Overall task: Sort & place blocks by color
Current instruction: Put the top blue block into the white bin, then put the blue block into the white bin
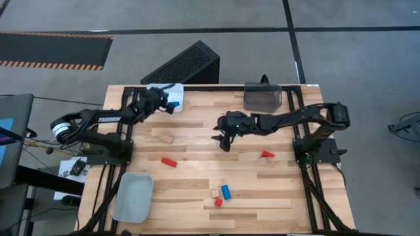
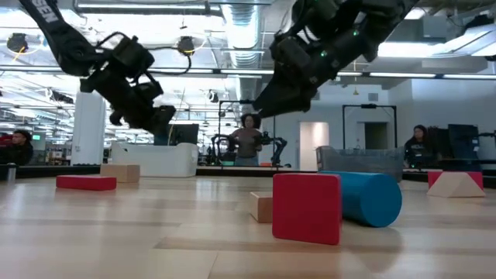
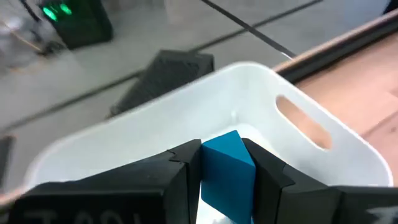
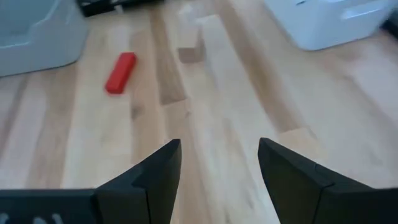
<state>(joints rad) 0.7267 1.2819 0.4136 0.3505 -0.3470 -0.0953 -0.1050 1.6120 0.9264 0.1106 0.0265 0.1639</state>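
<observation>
Left gripper (image 1: 172,105) pinches a blue block (image 3: 227,171) above the white bin (image 3: 298,168) at the table's far left corner. Red bar (image 1: 169,161) and wood block (image 1: 167,138) lie mid-table. Right gripper (image 1: 223,141) hangs over bare wood, fingers spread, holding nothing. Red wedge (image 1: 266,155) lies beside it

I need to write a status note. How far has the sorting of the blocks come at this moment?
Done: nothing visibly sorted yet; the gray bin looks empty, and the dark bin shows no contents. In hand: the left gripper holds a blue block over the white bin. Left: the red bar, the wooden block, the red wedge and the small group still lie on the table. The right gripper hovers open and empty.
</observation>
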